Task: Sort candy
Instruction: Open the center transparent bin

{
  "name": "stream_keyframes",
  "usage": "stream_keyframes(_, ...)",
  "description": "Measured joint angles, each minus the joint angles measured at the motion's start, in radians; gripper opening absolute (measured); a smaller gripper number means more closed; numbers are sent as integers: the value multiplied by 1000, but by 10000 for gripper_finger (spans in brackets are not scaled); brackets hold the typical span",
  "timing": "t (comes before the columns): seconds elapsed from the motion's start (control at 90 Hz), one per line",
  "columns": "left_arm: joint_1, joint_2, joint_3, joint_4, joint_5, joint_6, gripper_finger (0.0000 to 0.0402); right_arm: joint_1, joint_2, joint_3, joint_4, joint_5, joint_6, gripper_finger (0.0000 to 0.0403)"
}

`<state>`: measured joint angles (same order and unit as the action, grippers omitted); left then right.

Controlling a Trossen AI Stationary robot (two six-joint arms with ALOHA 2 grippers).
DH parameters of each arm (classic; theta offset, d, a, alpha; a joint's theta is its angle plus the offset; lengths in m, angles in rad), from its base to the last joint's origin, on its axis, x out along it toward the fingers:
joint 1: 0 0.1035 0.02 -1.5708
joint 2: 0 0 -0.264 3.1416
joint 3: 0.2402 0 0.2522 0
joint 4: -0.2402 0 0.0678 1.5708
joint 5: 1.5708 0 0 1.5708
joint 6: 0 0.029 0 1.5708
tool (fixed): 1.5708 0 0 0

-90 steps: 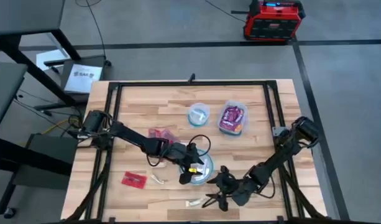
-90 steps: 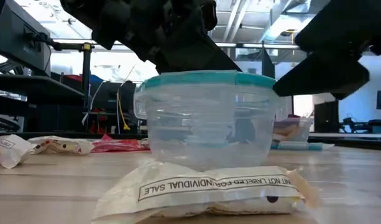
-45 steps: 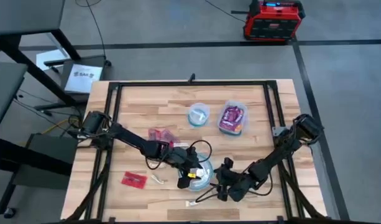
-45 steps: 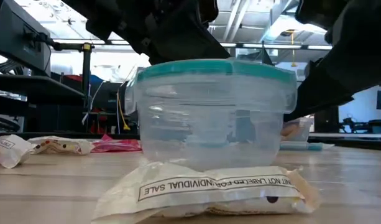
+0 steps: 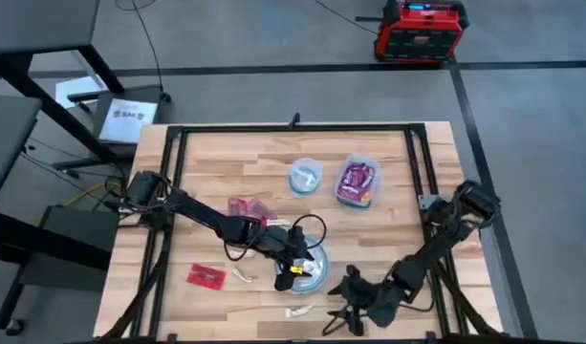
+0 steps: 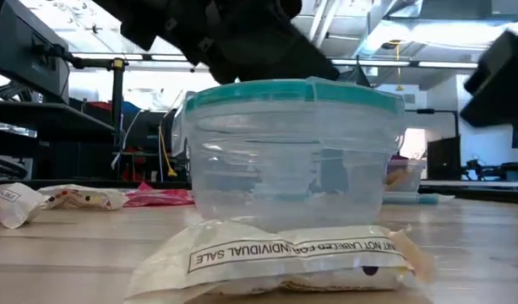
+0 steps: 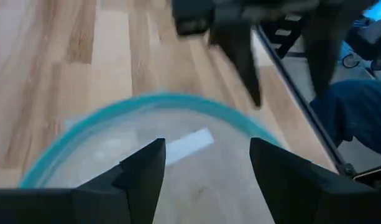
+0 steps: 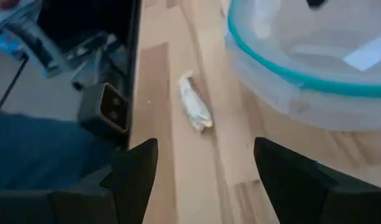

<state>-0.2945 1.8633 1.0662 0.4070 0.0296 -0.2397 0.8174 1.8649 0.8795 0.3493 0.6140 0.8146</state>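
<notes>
A clear teal-rimmed round container point(image 5: 312, 270) stands near the table's front; one white candy stick point(image 7: 188, 142) lies inside it. My left gripper point(image 7: 207, 144) hangs open just above its opening point(image 5: 294, 270). My right gripper point(image 5: 342, 311) is open near the front edge, right of a white candy stick point(image 8: 195, 109) that lies flat on the wood point(image 5: 297, 311), in front of the container point(image 6: 284, 257). Another white stick point(image 5: 243, 275) and a red packet point(image 5: 206, 276) lie to the left, and red packets point(image 5: 247, 206) farther back.
At the back stand a second round container point(image 5: 305, 177) holding a white candy and a rectangular container point(image 5: 358, 182) holding purple and red candy. A black frame point(image 5: 293, 127) runs around the table. Bare wood lies at the far left and the near right.
My right gripper first went toward the round container, then drew back toward the table's near edge, staying open. The round container has slid a little toward the near edge. My left gripper stays over it.
</notes>
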Motion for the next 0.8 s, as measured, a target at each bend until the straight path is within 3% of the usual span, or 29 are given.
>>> stream_keyframes(0.2, -11, 4, 5, 4, 0, 30, 219, -52, 162, 0, 286, 16, -42, 255)
stream_keyframes(0.344, -30, 55, 5, 56, -1, 32, 219, -76, 198, -1, 408, 16, -80, 255)
stream_keyframes(0.8, -31, 100, 6, 71, -3, 90, 219, -85, 205, -5, 540, 5, -187, 255)
